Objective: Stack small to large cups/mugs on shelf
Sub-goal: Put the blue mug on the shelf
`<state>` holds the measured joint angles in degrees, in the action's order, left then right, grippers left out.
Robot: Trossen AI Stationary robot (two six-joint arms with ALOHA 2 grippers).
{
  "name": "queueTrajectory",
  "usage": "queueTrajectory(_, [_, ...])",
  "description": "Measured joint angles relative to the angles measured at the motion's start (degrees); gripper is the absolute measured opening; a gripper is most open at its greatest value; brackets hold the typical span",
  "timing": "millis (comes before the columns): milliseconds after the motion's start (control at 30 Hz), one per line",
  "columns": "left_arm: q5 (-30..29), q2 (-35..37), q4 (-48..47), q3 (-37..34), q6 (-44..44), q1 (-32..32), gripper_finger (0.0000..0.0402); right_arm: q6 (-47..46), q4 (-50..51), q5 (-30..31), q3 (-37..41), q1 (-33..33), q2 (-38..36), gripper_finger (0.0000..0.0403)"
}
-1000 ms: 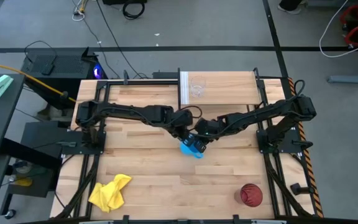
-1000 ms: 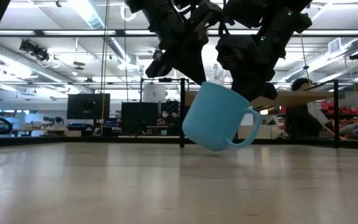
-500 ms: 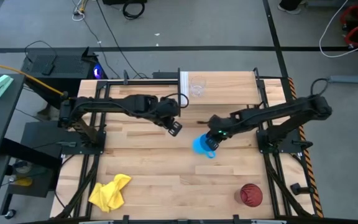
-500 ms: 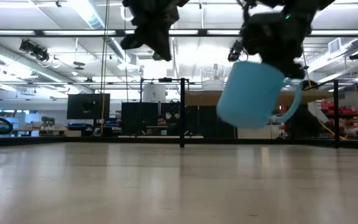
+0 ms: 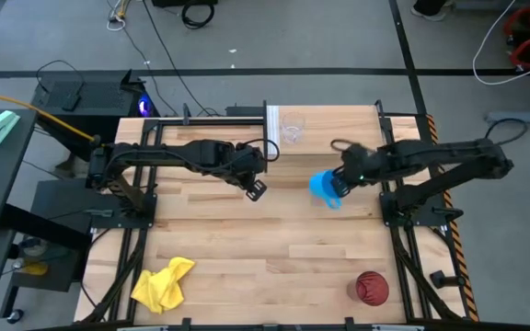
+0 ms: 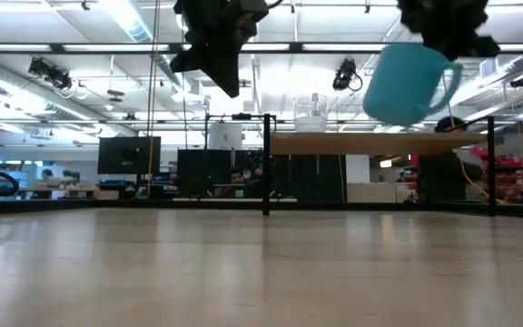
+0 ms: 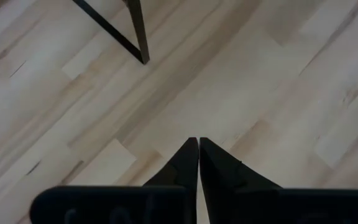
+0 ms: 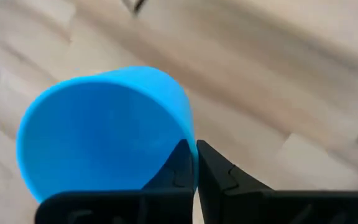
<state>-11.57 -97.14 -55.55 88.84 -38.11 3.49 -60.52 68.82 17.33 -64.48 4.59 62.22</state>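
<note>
The bright blue mug (image 5: 323,188) hangs in my right gripper (image 5: 338,182), high over the table, in front of the shelf (image 5: 339,138). In the low view the mug (image 6: 405,84) sits above the level of the shelf board (image 6: 361,143). The small clear cup (image 5: 291,127) stands upright on the shelf's left end, next to the white end panel. The dark red tumbler (image 5: 371,288) stands on the table near the front right. My left gripper (image 5: 257,189) is shut and empty above the table's middle, left of the mug. My right gripper pinches the mug's wall at the rim (image 8: 188,134); one finger looks to be inside and one outside. The fingers come from above, slanting from the table's right. The mug hangs below them, lifted clear and tilted, its handle (image 6: 448,84) on the gripper's side.
A yellow cloth (image 5: 162,283) lies crumpled at the table's front left. The shelf's thin black uprights (image 6: 266,163) stand at its corners. Bare wooden tabletop (image 5: 247,248) lies between the arms and the front edge.
My left gripper has drawn back from the mug toward the table's left and then kept still. My right gripper has carried the mug up and toward the table's right and far side, toward the shelf. The mug has risen from near the tabletop to above shelf height.
</note>
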Motion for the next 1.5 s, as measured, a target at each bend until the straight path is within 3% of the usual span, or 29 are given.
queueTrajectory(167, [-0.29, 0.00, 0.00, 0.00, 0.00, 0.00, 0.0013, 0.01, 7.28, 5.33, -10.23, -3.10, 1.15, 0.0005])
queueTrajectory(400, [-0.29, 0.00, 0.03, 0.00, -0.15, -0.02, 0.0023, 4.53, 16.74, 5.80, -21.82, -14.29, 4.52, 0.0005])
queueTrajectory(667, [-0.29, 0.00, 0.03, 0.00, -0.13, -0.02, 0.0020, 11.75, 16.98, 3.16, -29.59, -25.50, 8.67, 0.0005])
queueTrajectory(933, [-0.44, 0.00, 0.03, 0.00, -0.09, -0.02, 0.0016, 18.83, 16.94, -0.92, -37.58, -32.66, 17.91, 0.0005])
queueTrajectory(1167, [-0.44, 0.00, 0.03, 0.00, -0.03, -0.01, 0.0024, 20.22, 21.45, -5.09, -41.73, -38.96, 25.83, 0.0005])
queueTrajectory(1500, [-0.43, 0.00, 0.03, 0.00, 0.46, -0.02, 0.0011, 19.36, 21.22, -10.67, -41.78, -45.94, 28.55, 0.0005])
